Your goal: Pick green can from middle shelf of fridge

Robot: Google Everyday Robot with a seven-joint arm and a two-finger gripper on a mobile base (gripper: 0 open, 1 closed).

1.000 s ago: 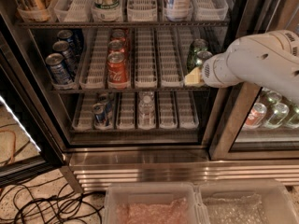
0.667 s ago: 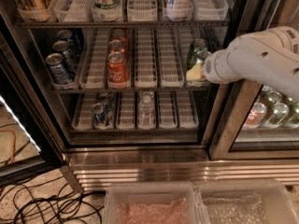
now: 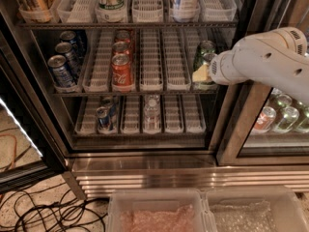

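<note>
The fridge (image 3: 145, 164) stands open in front of me. Its middle shelf (image 3: 151, 62) carries white slotted lane trays. In the rightmost lane stand two green cans, one behind the other. The front green can (image 3: 210, 58) is partly hidden by my gripper (image 3: 200, 74); its twin (image 3: 205, 47) stands just behind it. My white arm (image 3: 260, 62) reaches in from the right, and the gripper's pale tip is at the front can's lower left side. I cannot tell whether it touches the can.
Red cans (image 3: 121, 69) and blue cans (image 3: 60, 71) stand in the left lanes of the middle shelf. The lowest rack holds a blue can (image 3: 103, 117) and a clear bottle (image 3: 151, 112). A dark door post (image 3: 239, 124) is right of the opening. Plastic bins (image 3: 159, 211) and cables (image 3: 43, 211) lie below.
The gripper has crept slightly in toward the green cans. Nothing on the shelves has moved.
</note>
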